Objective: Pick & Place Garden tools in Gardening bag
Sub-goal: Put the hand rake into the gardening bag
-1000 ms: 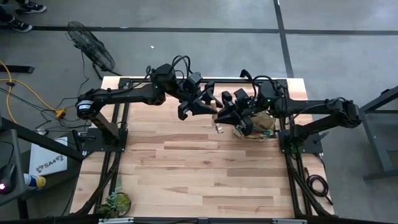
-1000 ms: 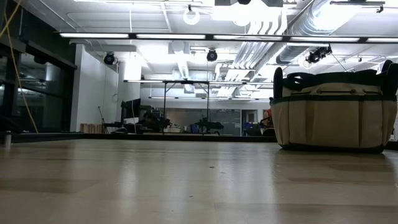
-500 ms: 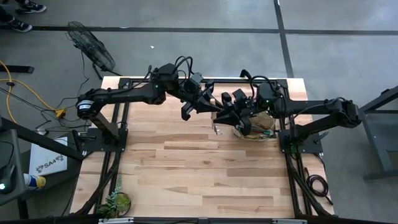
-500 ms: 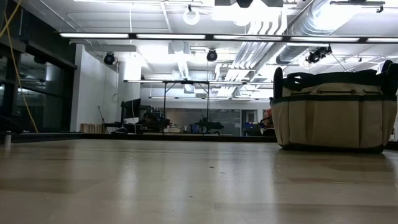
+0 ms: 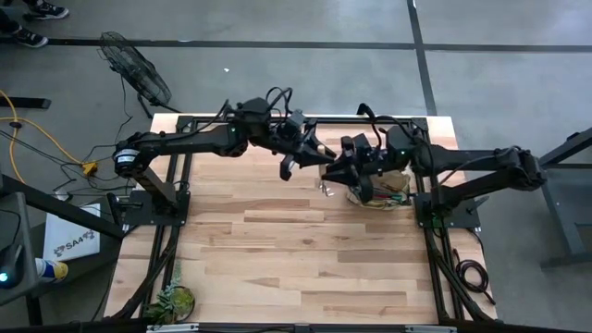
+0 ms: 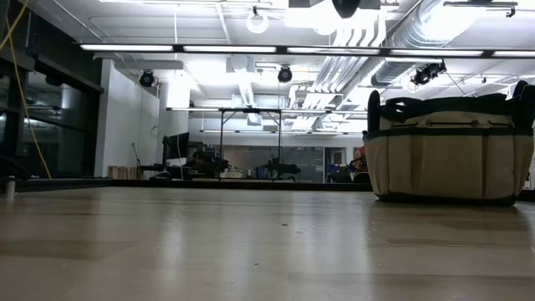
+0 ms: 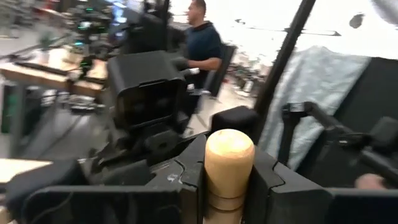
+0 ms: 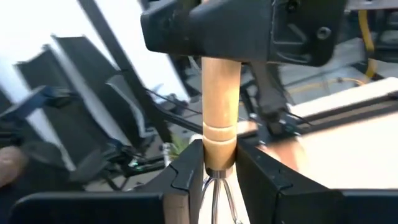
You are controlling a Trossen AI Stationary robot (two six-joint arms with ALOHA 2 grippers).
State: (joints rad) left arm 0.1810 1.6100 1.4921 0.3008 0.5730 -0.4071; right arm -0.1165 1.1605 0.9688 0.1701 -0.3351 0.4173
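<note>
A wooden-handled hand rake [image 5: 321, 171] hangs in the air between my two grippers, above the table's far middle. My left gripper [image 5: 308, 155] is shut on the handle's rounded end [image 7: 229, 158]. My right gripper [image 5: 338, 172] is partly open around the handle's lower end [image 8: 219, 152], with the thin metal tines [image 8: 215, 196] below it. The tan gardening bag [image 5: 383, 190] stands on its base at the far right of the table, under the right arm, and shows upright in the low view [image 6: 451, 155]. No other tools show. My left gripper pinches the handle's rounded free end [image 7: 229, 180] between its two fingers, coming roughly level from the table's left. The knob sticks out past the fingers. The rake is clear of the table. My right gripper has its two fingers [image 8: 186, 171] on either side of the handle just above the metal neck [image 8: 219, 163], coming level from the table's right and lying across the handle. The tines hang below the fingers, clear of the table.
A leafy green plant [image 5: 172, 301] sits at the table's near left corner. A floor fan [image 5: 135, 67] stands beyond the far left corner. A person [image 7: 202, 40] stands in the room behind. Bare wood covers the middle and near part of the table.
My left gripper has moved a little toward the table's right and tipped down, and its fingers have closed on the handle's end. My right gripper has begun to let go of the rake near the bag, shifting only slightly. The bag has stayed still.
</note>
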